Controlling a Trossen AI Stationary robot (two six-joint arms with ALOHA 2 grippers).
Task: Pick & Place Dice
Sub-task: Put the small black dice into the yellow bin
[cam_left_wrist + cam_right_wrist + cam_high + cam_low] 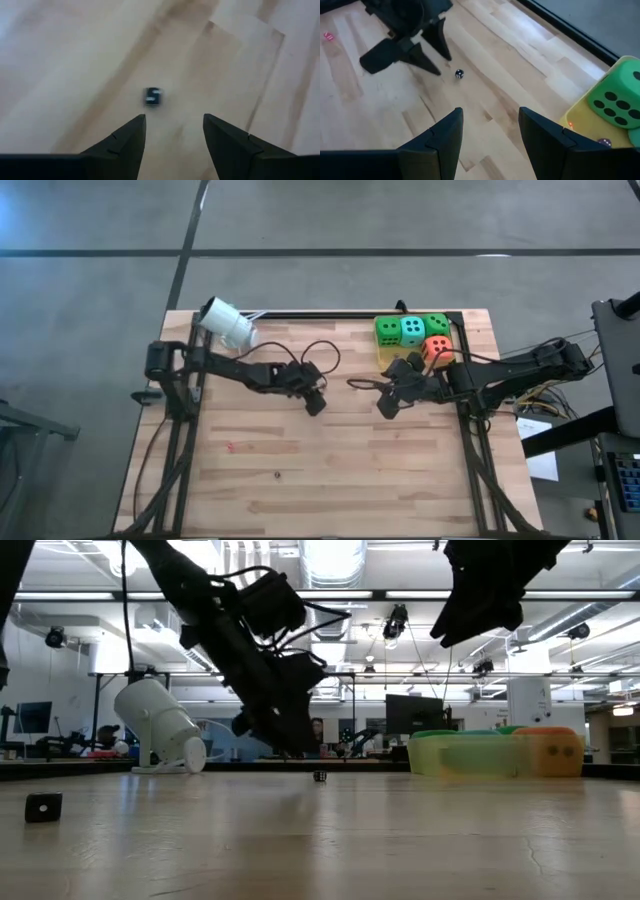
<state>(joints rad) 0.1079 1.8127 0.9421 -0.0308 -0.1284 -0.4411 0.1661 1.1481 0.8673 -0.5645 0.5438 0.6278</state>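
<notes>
Dice: four big ones sit together on the yellow tray (384, 356): a green die (388, 330), a teal die (412, 330), a second green die (437, 324) and an orange die (436, 350).
Small black die: a much smaller cube (153, 97) lies on the bare worktop (300, 500), well clear of the tray, towards the middle.
Left jaws: spread and empty, hanging over the small black die, farther from the tray than the right jaws.
Right jaws: parted with nothing between them, raised just beside the tray on its worktop side.
Step in hand: as I judge it, lining up the left jaws on the small die for a pick.
Doing it well: I would centre the die in the gap, since it sits ahead of the tips and a little to one side, then descend straight and close only once both tips flank it. It is tiny and could skid or tip out.
Surface: pale wood planks, smooth, with visible seams, so a nudged die may slide.
White lamp-like unit: it (228, 323) lies on the tray's edge of the worktop, at the opposite corner.
Room: open lab with ceiling lights and monitors beyond the tray.
</notes>
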